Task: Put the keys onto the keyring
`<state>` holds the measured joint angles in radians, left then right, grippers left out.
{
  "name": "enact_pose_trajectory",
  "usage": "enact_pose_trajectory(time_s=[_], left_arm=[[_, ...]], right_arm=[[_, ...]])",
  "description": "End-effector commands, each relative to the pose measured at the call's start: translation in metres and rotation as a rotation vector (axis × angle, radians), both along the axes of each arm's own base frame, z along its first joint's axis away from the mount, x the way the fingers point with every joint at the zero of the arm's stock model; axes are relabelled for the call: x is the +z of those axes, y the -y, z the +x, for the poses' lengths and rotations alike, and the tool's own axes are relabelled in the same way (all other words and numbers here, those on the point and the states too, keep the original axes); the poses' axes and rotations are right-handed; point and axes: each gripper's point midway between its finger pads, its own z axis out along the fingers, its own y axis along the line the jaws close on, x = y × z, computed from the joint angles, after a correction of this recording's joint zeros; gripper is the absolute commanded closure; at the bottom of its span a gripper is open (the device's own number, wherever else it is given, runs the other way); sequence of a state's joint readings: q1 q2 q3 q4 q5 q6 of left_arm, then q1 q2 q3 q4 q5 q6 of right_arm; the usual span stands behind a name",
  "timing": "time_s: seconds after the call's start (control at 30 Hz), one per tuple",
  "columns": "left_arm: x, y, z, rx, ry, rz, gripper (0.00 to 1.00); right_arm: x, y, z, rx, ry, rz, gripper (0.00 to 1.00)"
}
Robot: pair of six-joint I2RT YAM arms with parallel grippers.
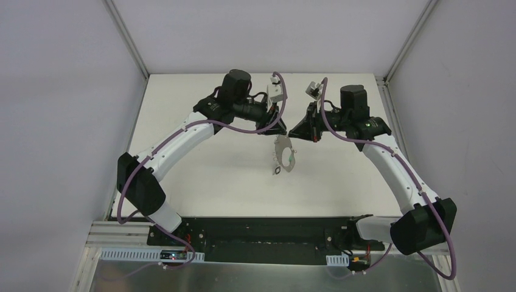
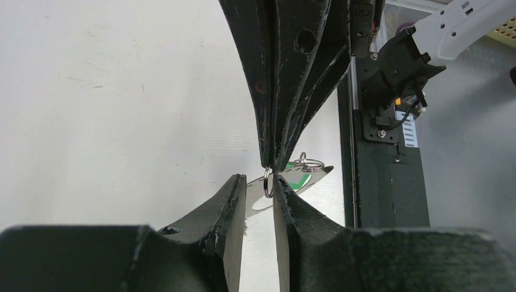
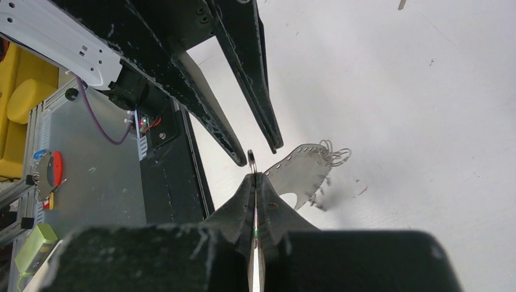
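black base rail [image 1: 261, 231], then white table [image 1: 207, 176] with keyring [image 1: 285, 157], grey walls [image 1: 55, 91] around.

Bright, even, diffuse light fills all three views. The white bench [image 1: 213, 170] looks nearly washed out in the wrist views and carries only soft, faint shadows. Close to each lens, the bodies of the left gripper [image 2: 260, 185] and right gripper [image 3: 256, 177] are dark and blurred. The small split ring [image 2: 268, 182] at their tips is sharp and glints.

Small ring [image 2: 268, 182] between left gripper [image 2: 260, 186] and right gripper [image 3: 256, 177], keyring [image 1: 285, 156] nearside
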<state>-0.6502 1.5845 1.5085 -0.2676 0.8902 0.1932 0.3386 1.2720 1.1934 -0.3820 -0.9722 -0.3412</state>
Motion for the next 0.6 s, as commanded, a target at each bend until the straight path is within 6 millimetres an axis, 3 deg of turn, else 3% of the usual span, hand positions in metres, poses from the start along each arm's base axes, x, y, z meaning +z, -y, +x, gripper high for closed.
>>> enact_pose_trajectory(time_s=[0.0,0.17,0.3,0.57], left_arm=[[0.0153,0.0095,-0.01,-0.096,0.056,-0.031,0.78],[0.0114,0.0101,-0.0176,-0.134,0.066,-0.003,0.86],[0.0087,0.0107,-0.0193,-0.142,0.062,0.012,0.99],[0.0077,0.0086,-0.0126,-0.094,0.066,0.035,1.0]], right_arm=[[0.0139,-0.003,-0.0001,0.023,0.057,0.012,1.0],[0.0121,-0.0029,-0.0013,0.024,0.055,0.014,1.0],[0.0119,-0.003,-0.0016,0.024,0.057,0.018,1.0],[0.0087,-0.002,-0.003,0.019,0.044,0.027,1.0]])
